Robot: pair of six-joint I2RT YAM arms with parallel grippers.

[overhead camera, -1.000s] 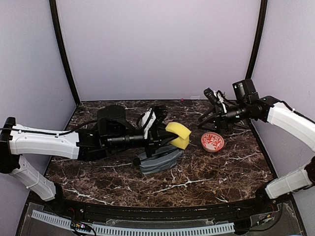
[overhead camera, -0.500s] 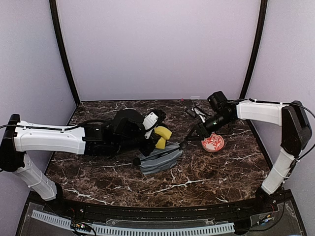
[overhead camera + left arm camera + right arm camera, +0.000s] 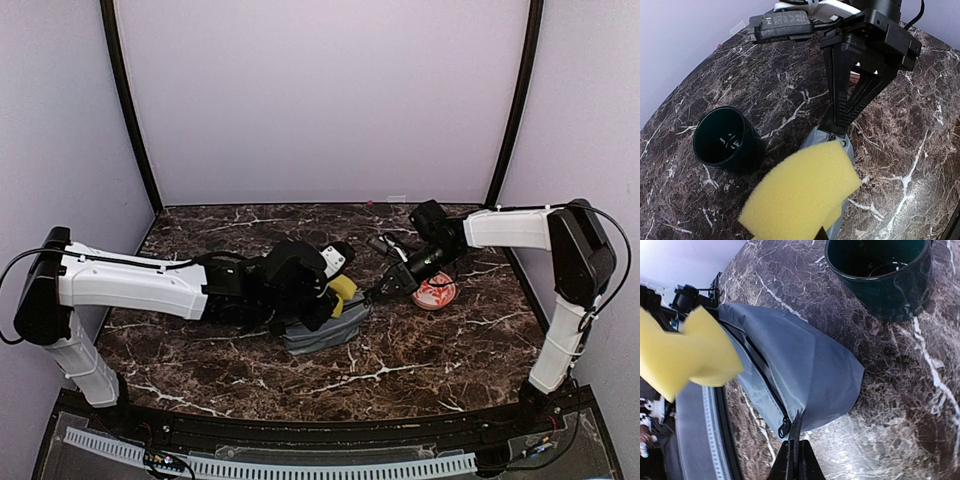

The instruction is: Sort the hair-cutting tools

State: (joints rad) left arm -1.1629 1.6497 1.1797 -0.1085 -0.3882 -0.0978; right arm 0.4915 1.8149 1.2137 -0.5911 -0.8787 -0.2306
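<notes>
The right gripper (image 3: 795, 458) pinches the grey pouch (image 3: 805, 375) beside its zipper pull. The left gripper (image 3: 328, 297) clamps a yellow sponge (image 3: 343, 289) at the pouch's twelve o'clock. A patterned plate (image 3: 433, 292) sits at its two o'clock. Dark white-veined marble table (image 3: 420, 370), lilac walls (image 3: 320, 100). The hair-cutting tools are out of sight.

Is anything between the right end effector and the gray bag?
Nothing visible. The right end effector is shut on the gray bag by its zipper pull. The yellow sponge in the left end effector hangs over the bag's middle, not between.
</notes>
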